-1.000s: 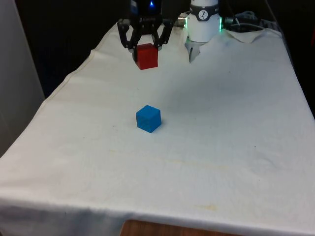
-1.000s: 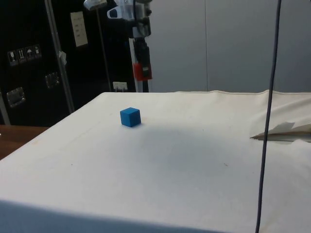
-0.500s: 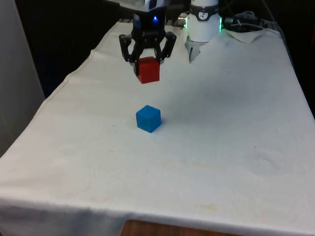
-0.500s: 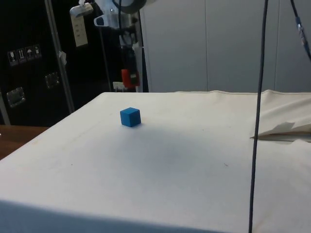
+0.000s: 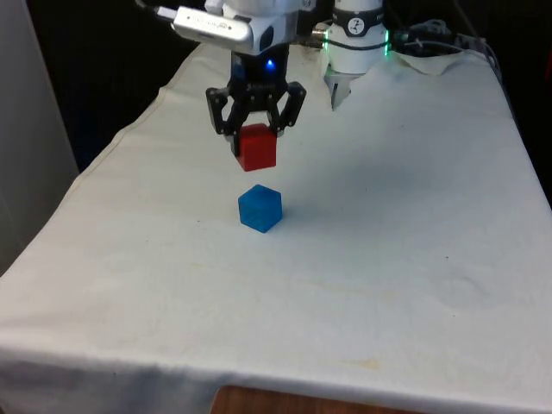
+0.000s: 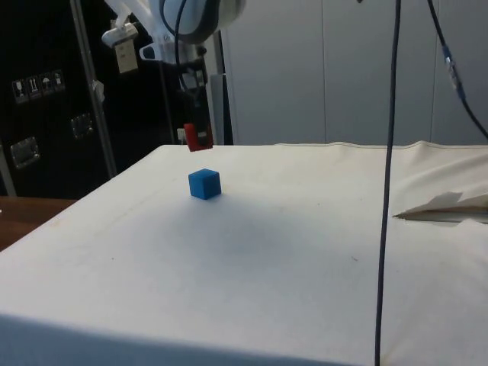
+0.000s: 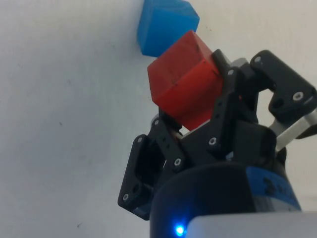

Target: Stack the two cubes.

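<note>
Gripper (image 5: 256,138) is clamped on the red cube (image 5: 257,147), fingers pressed against two opposite faces, cube hanging clear of the white cloth (image 5: 414,216). Front view: the blue cube (image 5: 260,208) sits on the cloth below the gripper, a visible gap between the two cubes, the blue one roughly under the red one and a touch toward the front view's right. Blue cube is turned so a corner edge faces the camera.

Side view: gripper (image 6: 197,137) hangs off the arm with the red cube (image 6: 199,137) at its tip. Blue cube (image 6: 204,184) rests on the cloth (image 6: 305,252) under it, not touching, air between them. From this angle the red cube looks set slightly beyond the blue one, toward the table's far edge.

Wrist view: fingers (image 7: 225,106) grip the red cube (image 7: 185,79), which is held tilted. Blue cube (image 7: 166,25) lies past the held cube, partly covered by it, flat on the cloth (image 7: 64,99).
</note>
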`<state>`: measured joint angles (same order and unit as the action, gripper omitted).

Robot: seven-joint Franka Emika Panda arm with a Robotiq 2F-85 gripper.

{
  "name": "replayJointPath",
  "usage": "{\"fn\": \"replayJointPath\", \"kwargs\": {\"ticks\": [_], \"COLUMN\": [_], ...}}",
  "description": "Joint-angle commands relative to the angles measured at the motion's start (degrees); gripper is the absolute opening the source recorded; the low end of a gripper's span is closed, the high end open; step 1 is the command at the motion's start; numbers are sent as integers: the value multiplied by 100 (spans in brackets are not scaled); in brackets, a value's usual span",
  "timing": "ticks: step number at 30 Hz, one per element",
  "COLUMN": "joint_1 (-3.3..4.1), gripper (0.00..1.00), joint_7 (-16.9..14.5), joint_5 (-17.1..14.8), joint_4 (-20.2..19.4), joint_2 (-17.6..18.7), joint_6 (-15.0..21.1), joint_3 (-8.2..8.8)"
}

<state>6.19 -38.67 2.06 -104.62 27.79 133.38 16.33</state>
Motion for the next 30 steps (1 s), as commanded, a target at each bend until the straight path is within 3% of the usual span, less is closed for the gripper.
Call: {"fn": "replayJointPath", "kwargs": {"ticks": [1, 30], "joint_1": [-6, -11], "gripper": [3, 3], "joint_7": [0, -11], "joint_5": [-17, -11], "joint_4": [23, -11], "joint_2": [63, 544], "joint_6": [57, 676], "joint_3": [-11, -11]}}
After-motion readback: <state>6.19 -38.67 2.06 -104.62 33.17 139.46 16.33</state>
